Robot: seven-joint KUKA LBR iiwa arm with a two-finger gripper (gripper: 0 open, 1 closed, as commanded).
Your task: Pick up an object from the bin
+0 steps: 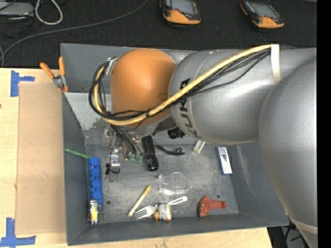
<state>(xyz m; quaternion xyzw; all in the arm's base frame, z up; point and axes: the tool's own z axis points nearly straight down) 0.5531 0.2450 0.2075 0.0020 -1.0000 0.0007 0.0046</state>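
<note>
My gripper hangs low over the floor of the grey metal bin, in the half toward the view's left wall, under my round orange wrist cover. Whether it is wide or narrow I cannot tell, because the cover and the cables hide it. I do not see any thing held in it.

The nearest thing to me is the long blue plastic bar with studs. It lies from my gripper toward the left wall and a little toward the near rim. Its long axis runs along that wall, from near to far. If I choose it, I judge that I must go sideways to the wall and close across its short width. The wall is just beside it, so the room on that side looks small.

At its far end lies a thin green stick. Farther from me, toward the near rim, lie a pale yellow wooden stick, tilted, and a white plastic fork. A clear plastic cup lies between them and the bin's middle. Here the floor is flat and bare, but the fork has a small white and brown thing against it and the stick's end close beside it.

Farthest are a small red plastic piece near the near right corner and a flat white and blue packet toward the right wall, well apart from my gripper.
</note>
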